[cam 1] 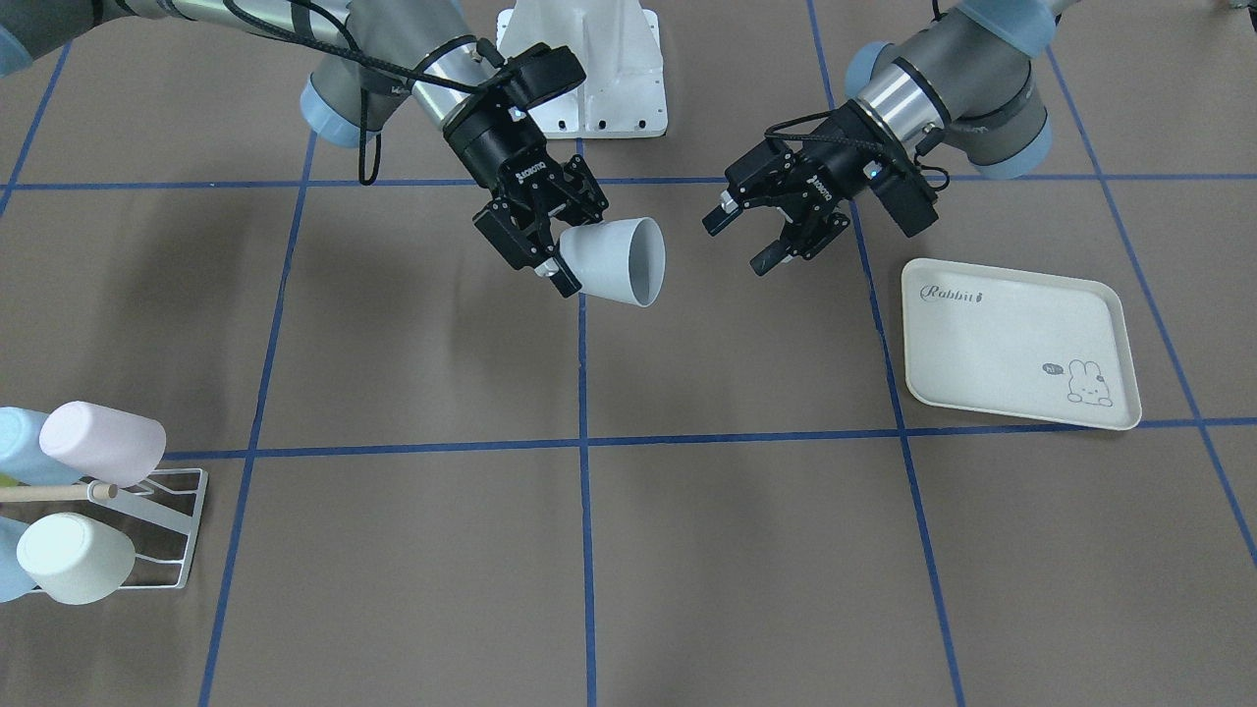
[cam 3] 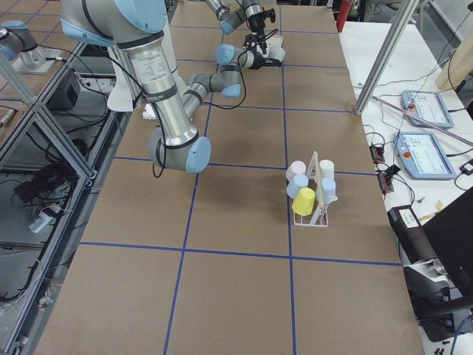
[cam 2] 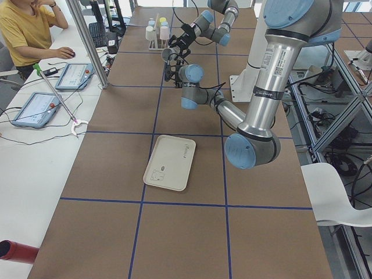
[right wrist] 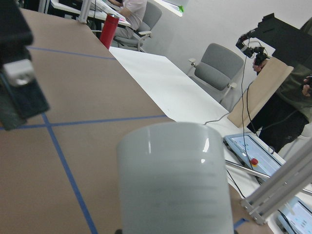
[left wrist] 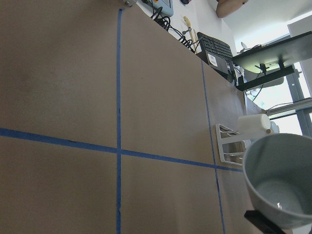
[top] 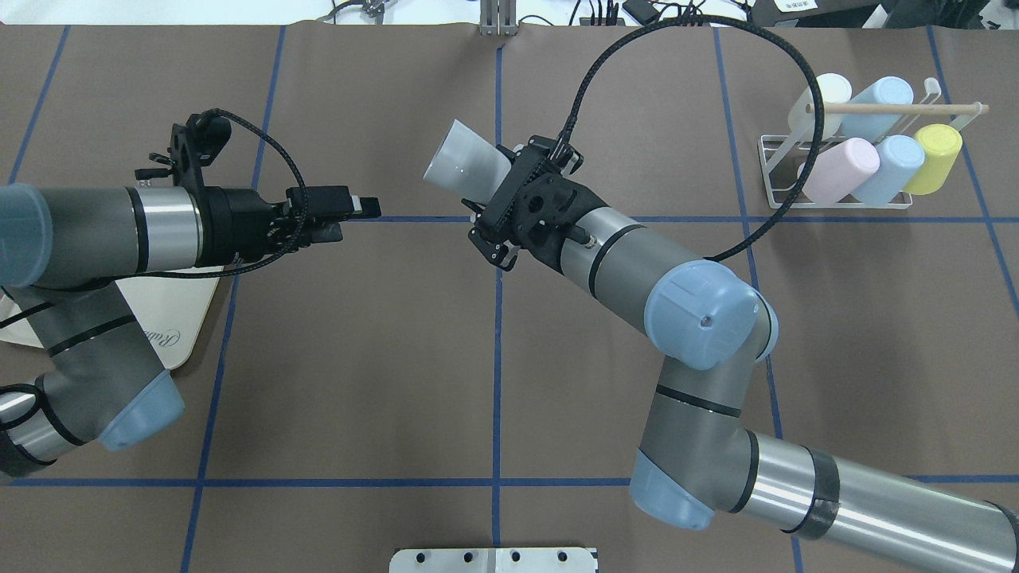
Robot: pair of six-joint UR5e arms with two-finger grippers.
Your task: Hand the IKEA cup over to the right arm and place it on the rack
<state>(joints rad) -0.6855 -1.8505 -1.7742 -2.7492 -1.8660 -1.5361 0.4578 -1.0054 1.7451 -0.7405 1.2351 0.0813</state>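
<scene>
Clamping the pale grey IKEA cup (cam 1: 619, 260) by its base between the closed fingers of the right gripper (cam 1: 574, 244), above the table's middle. Holding its long axis near level, mouth pointing at the left gripper (cam 1: 741, 241) and away from the rack (top: 766, 171). Hanging the left gripper near the rim, fingers spread, gripping nothing. Probably needing a swing well across to the robot's right. Hiding the rack's prongs under pastel cups (top: 890, 169); making any free prong hard to pick out; cutting the rack off at the front-facing view's edge.
</scene>
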